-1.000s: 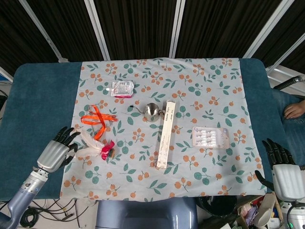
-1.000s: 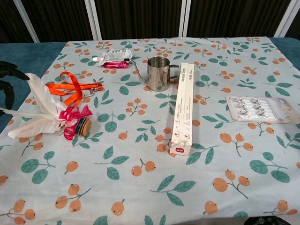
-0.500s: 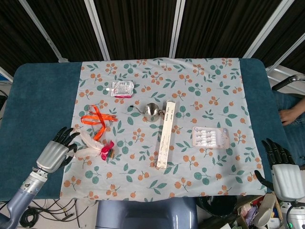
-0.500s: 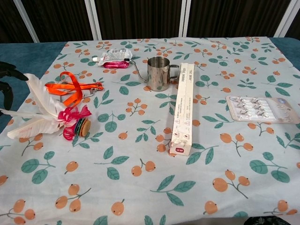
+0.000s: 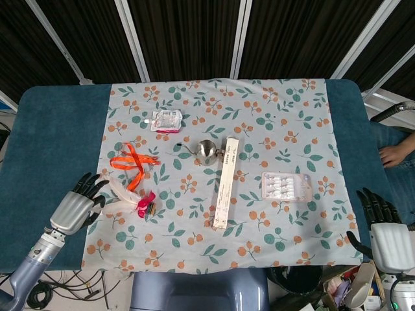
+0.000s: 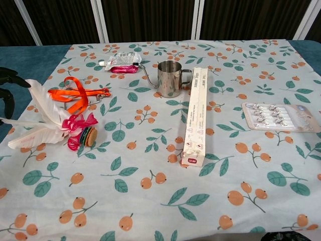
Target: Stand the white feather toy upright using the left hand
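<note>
The white feather toy (image 5: 126,194) lies flat on the floral cloth, its pink ribbon and round base (image 6: 89,136) pointing right and its white feathers (image 6: 41,120) fanning left. My left hand (image 5: 76,206) rests just left of the feathers at the cloth's left edge, fingers spread and holding nothing; the chest view shows only its dark fingertips (image 6: 7,75) at the left border. My right hand (image 5: 384,232) stays off the cloth at the bottom right, fingers apart and empty.
An orange ribbon (image 5: 131,162) lies just beyond the toy. A steel cup (image 5: 207,150), a long white box (image 5: 225,183), a blister pack (image 5: 285,186) and a pink-and-white pouch (image 5: 166,120) sit on the cloth. A person's hand (image 5: 394,154) shows at the right edge.
My left hand has drawn very slightly left in the chest view. The person's hand at the right edge shifted a little. The toy has not moved.
</note>
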Action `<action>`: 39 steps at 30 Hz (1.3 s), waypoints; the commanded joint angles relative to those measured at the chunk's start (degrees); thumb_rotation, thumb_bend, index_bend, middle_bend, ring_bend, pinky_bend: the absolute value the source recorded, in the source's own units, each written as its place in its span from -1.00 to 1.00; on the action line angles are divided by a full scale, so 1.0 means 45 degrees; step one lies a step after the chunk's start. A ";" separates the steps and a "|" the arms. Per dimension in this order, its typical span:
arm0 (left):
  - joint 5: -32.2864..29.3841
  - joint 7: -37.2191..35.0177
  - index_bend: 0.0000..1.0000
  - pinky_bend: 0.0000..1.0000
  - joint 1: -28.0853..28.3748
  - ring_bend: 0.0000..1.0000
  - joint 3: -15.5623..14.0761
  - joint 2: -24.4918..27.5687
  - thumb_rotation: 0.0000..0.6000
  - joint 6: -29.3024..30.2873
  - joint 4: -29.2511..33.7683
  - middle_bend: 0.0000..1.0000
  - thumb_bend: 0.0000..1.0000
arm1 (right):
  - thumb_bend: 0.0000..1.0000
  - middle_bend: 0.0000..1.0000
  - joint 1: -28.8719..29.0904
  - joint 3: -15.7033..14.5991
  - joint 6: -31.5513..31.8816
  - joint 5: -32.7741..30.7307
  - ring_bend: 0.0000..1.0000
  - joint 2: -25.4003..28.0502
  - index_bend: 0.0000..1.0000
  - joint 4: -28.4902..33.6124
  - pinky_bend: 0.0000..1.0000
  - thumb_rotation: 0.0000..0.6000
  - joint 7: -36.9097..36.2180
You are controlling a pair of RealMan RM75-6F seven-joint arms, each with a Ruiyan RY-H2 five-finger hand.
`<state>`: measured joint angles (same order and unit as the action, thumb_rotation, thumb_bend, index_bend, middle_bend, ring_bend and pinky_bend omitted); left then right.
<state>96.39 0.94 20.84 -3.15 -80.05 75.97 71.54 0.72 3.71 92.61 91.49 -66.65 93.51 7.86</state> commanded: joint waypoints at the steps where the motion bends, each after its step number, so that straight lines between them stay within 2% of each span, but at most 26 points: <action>1: 0.0026 0.0040 0.11 -1.00 0.0031 -1.00 0.0036 -0.0011 1.00 0.0040 0.0024 -0.72 -0.08 | -0.73 -0.90 0.0000 -0.0001 0.0007 0.0008 -0.80 -0.0001 -0.85 0.0004 -0.68 1.00 -0.0003; 7: 0.0189 0.0446 0.11 -1.00 0.0246 -1.00 0.0195 0.0074 1.00 0.0107 0.0414 -0.71 -0.08 | -0.73 -0.90 0.0006 -0.0012 0.0008 0.0042 -0.80 -0.0013 -0.85 -0.0004 -0.68 1.00 0.0020; 24: 0.0880 0.2856 0.13 -1.00 0.1384 -1.00 0.0848 0.0730 1.00 -0.0433 0.3057 -0.71 -0.08 | -0.73 -0.90 0.0024 0.0001 -0.0019 0.0016 -0.80 -0.0018 -0.85 -0.0001 -0.68 1.00 0.0008; 39: 0.0773 0.5926 0.13 -1.00 0.2710 -1.00 0.1602 0.1172 1.00 -0.2227 0.6153 -0.71 -0.08 | -0.73 -0.90 0.0046 -0.0013 -0.0036 0.0053 -0.80 -0.0030 -0.85 -0.0009 -0.68 1.00 0.0008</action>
<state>100.08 26.42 32.30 3.61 -74.95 66.92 98.06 0.93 3.65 92.45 91.73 -66.78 93.47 7.91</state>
